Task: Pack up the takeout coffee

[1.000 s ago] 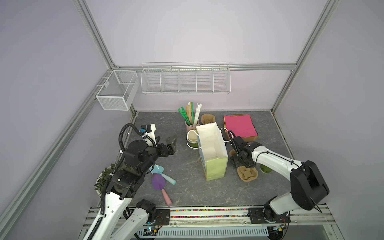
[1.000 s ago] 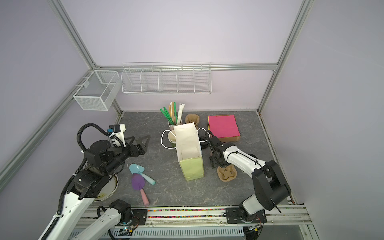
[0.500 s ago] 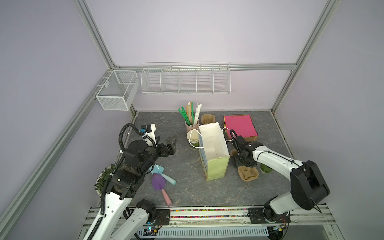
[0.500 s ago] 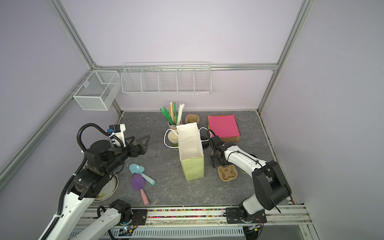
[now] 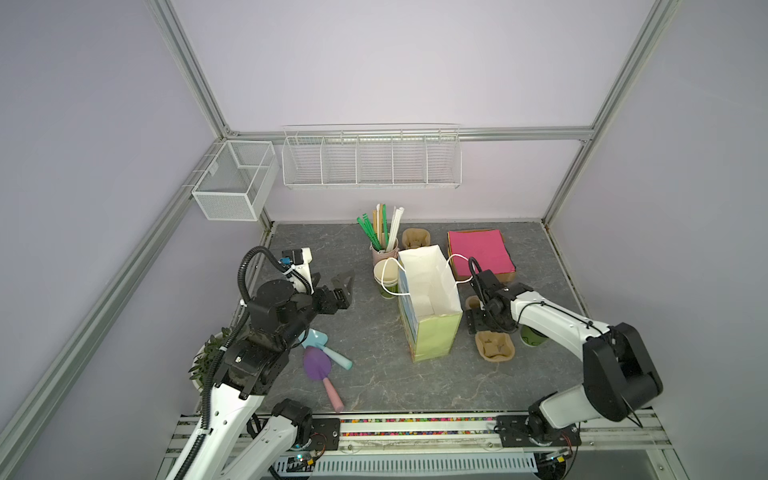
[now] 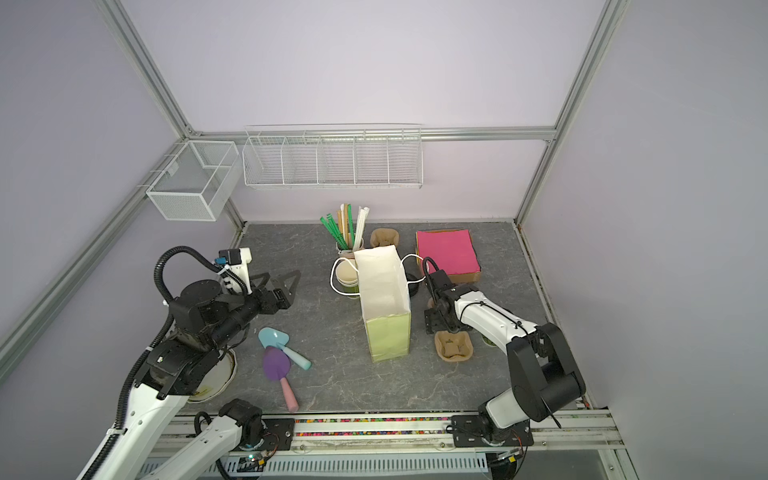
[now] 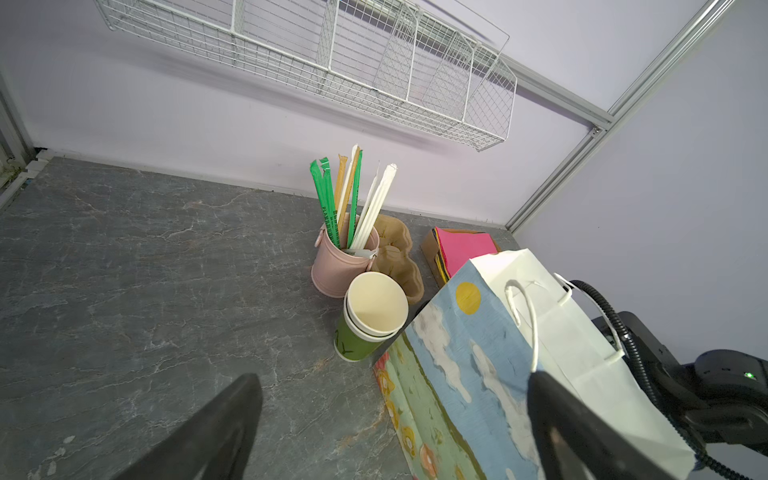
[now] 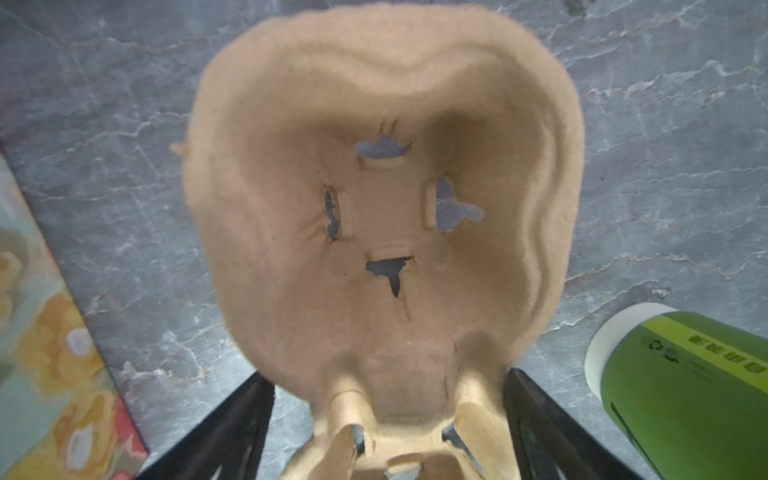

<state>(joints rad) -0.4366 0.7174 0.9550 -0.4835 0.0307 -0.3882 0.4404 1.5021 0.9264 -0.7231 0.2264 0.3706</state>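
Note:
The takeout coffee (image 5: 533, 337) (image 8: 685, 386) stands right of a brown pulp cup carrier (image 5: 494, 347) (image 6: 453, 347) (image 8: 382, 199). Only its green side shows; my right arm hides its top. My right gripper (image 5: 484, 328) (image 6: 442, 328) (image 8: 386, 432) is low over the carrier and open. One finger is on each side of the carrier's narrow middle, with a gap on both sides. The paper bag (image 5: 432, 332) (image 6: 388, 336) (image 7: 478, 374) stands upright with its mouth open, just left of the carrier. My left gripper (image 5: 347, 286) (image 6: 291, 282) (image 7: 395, 380) hangs open and empty left of the bag.
Behind the bag are stacked lidless green cups (image 5: 386, 282) (image 7: 374, 316), a pink bucket of straws (image 5: 384, 249), a spare carrier (image 5: 415, 237) and pink napkins (image 5: 480, 253). Two toy shovels (image 5: 320, 359) lie front left beside a potted plant (image 5: 212, 357). Wire baskets (image 5: 370, 158) hang on the back wall.
My right gripper has slid a little right and forward, away from the bag and over the carrier. The bag's top has shifted slightly right. The left arm has not moved.

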